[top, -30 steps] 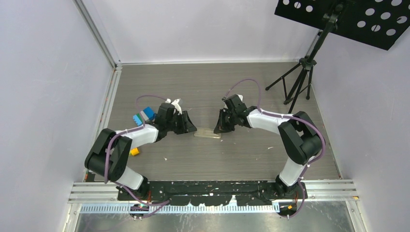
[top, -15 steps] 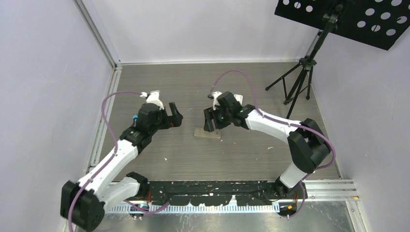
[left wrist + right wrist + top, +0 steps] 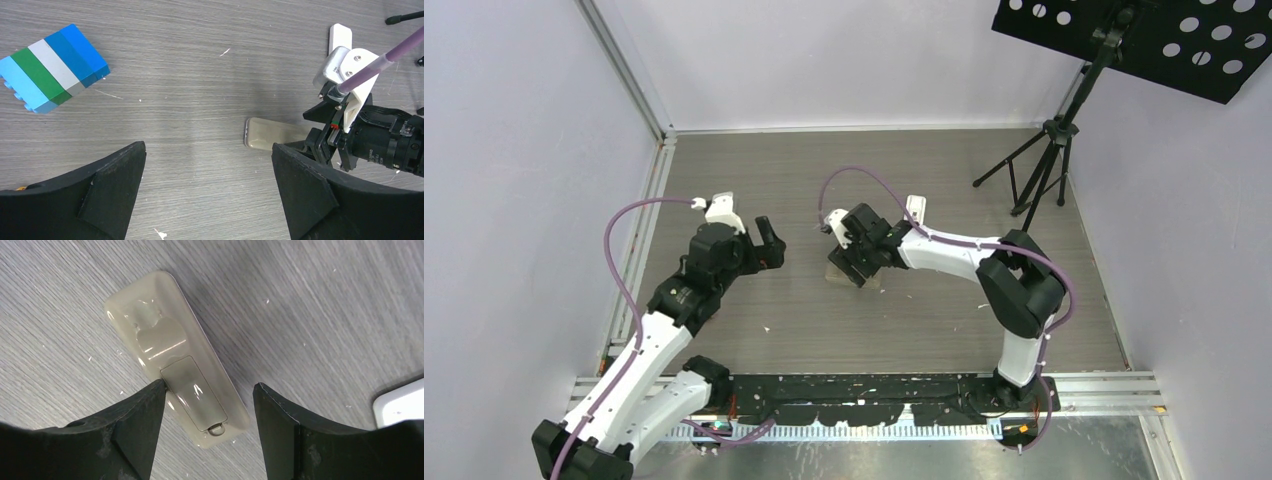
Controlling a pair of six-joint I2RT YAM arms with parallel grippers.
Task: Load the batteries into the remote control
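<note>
A small white piece lies just behind my right forearm; its end shows in the left wrist view (image 3: 340,36) and a rounded corner in the right wrist view (image 3: 400,407). No batteries are in view. My right gripper (image 3: 854,272) (image 3: 209,385) is open and straddles the remote control, a translucent tan flat bar (image 3: 172,347) with a hatch panel on its top. One fingertip (image 3: 150,395) is at the bar's edge and the other stands apart. My left gripper (image 3: 769,245) (image 3: 208,150) is wide open over bare table, left of the bar (image 3: 267,134).
A stack of blue, green and white blocks (image 3: 52,67) lies to the left of my left gripper. A black tripod (image 3: 1044,170) carrying a perforated black panel (image 3: 1164,40) stands at the back right. Walls enclose the table on three sides. White flecks dot the surface.
Both grippers have opened. The left arm pulled back leftward, away from the tan bar. The right gripper turned in place over the bar, and the white piece now shows behind its forearm.
</note>
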